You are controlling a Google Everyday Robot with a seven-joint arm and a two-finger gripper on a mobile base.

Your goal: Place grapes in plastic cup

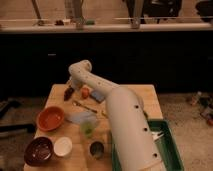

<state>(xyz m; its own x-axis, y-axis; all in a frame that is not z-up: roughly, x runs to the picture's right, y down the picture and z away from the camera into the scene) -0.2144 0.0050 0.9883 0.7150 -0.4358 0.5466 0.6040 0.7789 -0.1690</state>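
Note:
My gripper (pixel 69 91) hangs from the white arm's wrist over the far left part of the wooden table (pixel 142 97). It is right at a dark reddish clump, the grapes (pixel 67 95), which it partly hides; I cannot tell whether it touches them. The plastic cup (pixel 89 128), pale yellow-green and translucent, stands upright near the table's middle, well in front of the gripper. The big white arm (pixel 125 125) runs from the lower right up to an elbow (pixel 80 69).
An orange-red tomato (pixel 85 92) and a blue object (pixel 98 95) lie right of the gripper. An orange bowl (pixel 50 118), dark bowl (pixel 38 150), white bowl (pixel 63 146) and metal cup (pixel 96 148) stand at the front left. A green bin (pixel 167 145) sits at the right.

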